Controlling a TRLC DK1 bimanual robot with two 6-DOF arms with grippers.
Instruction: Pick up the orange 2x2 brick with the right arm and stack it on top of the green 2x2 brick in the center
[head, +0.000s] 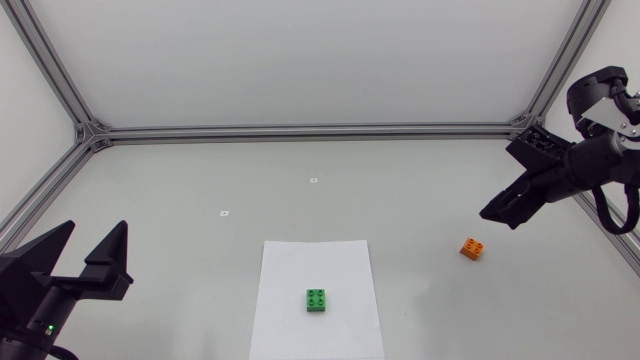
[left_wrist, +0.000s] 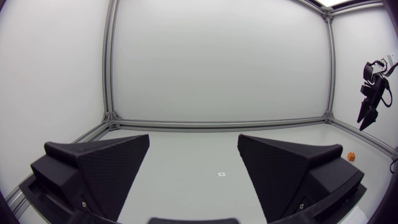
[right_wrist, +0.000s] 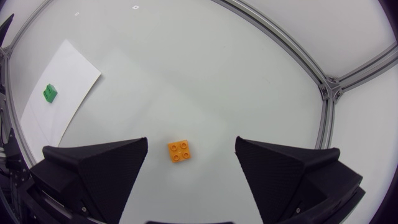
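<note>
Now right gripper (right_wrist: 191, 140) spread over orange brick (right_wrist: 180, 151); green brick (head: 317, 299) on paper (head: 290, 322), well apart.

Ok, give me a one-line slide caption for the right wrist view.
Open right pincer hovers above the orange brick; green brick sits apart on white paper.

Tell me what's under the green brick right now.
A white paper sheet lies under the green brick, flat on the table. The brick sits near the sheet's middle. The patch right beneath it is covered, so anything there cannot be seen.
</note>
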